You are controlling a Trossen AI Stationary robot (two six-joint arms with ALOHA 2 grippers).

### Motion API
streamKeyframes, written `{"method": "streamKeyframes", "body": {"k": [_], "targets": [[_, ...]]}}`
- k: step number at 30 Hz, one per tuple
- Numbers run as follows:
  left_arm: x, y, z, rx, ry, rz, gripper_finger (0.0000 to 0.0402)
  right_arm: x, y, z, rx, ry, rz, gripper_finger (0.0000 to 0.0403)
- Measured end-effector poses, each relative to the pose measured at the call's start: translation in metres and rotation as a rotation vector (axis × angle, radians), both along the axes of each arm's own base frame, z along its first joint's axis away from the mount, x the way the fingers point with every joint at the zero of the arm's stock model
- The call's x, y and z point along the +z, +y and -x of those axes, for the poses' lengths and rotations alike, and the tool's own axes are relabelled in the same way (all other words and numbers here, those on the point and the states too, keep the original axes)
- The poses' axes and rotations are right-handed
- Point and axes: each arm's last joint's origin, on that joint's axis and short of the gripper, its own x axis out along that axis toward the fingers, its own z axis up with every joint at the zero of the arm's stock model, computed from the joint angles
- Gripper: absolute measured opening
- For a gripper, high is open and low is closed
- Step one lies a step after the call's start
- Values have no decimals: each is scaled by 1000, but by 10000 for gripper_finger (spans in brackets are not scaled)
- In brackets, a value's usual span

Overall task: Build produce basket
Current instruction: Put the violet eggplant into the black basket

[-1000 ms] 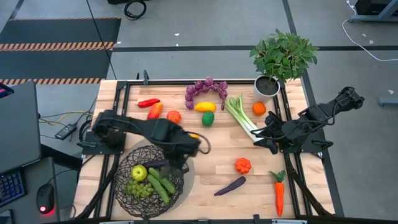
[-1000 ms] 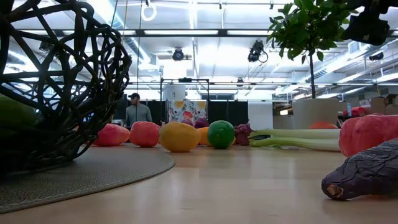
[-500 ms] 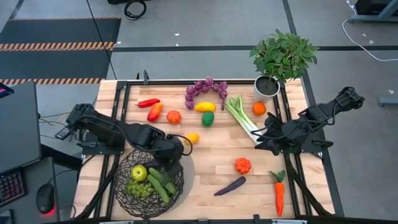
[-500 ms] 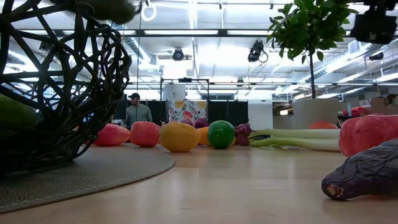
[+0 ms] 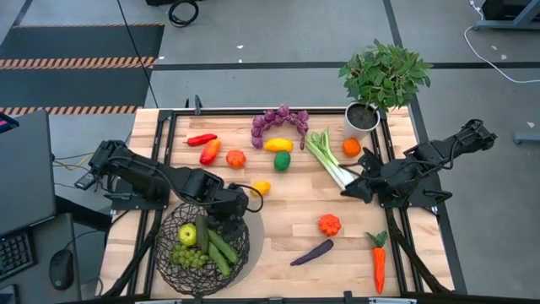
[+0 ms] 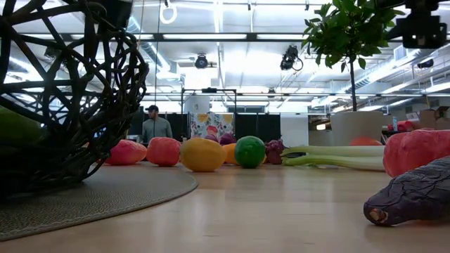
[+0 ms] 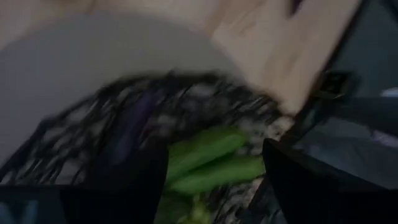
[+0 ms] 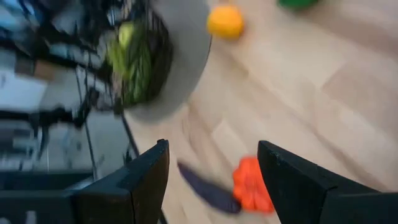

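Observation:
The dark wire basket (image 5: 173, 257) stands on a round grey mat at the table's near left. In it lie a green apple (image 5: 187, 235), green grapes (image 5: 189, 257), cucumbers (image 5: 223, 251) and a dark green piece (image 5: 202, 230). My left gripper (image 5: 226, 218) hangs open over the basket's far right rim, its fingers (image 7: 143, 180) apart above the cucumbers (image 7: 211, 155). My right gripper (image 5: 348, 190) is raised and open at the table's right, beside the celery's (image 5: 327, 156) near end, with nothing between its fingers (image 8: 143, 180).
Loose produce lies along the far side: red peppers (image 5: 202, 142), tomato (image 5: 235, 158), purple grapes (image 5: 280, 121), lemon (image 5: 278, 144), a green fruit (image 5: 282, 160), an orange (image 5: 351, 146). Nearer lie a small yellow fruit (image 5: 261, 187), an orange piece (image 5: 329, 224), an eggplant (image 5: 312, 252) and a carrot (image 5: 379, 260). A potted plant (image 5: 380, 80) stands far right.
My left gripper has come down and toward the near left, over the basket, with a green piece. Then it has opened and let go, and the piece has dropped into the basket beside the apple. My right gripper has rolled a little in place.

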Motion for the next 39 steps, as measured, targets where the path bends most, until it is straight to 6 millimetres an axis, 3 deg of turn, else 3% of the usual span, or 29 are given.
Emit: {"method": "streamKeyframes", "body": {"k": [5,13,21,31,39], "targets": [[13,4,-21,-12,-252,-18,262,-7,6,-7,79,81,-39,249],[21,15,-62,5,-587,-61,244,-10,13,-21,39,96,-131,249],[-9,2,-93,-38,-636,-52,244,-3,21,-27,105,66,-228,237],[-69,-36,-121,-129,-616,-53,252,-7,21,-33,-41,84,-240,229],[-92,-54,-135,-208,-715,-74,258,-12,27,-37,42,148,-284,229]]}}
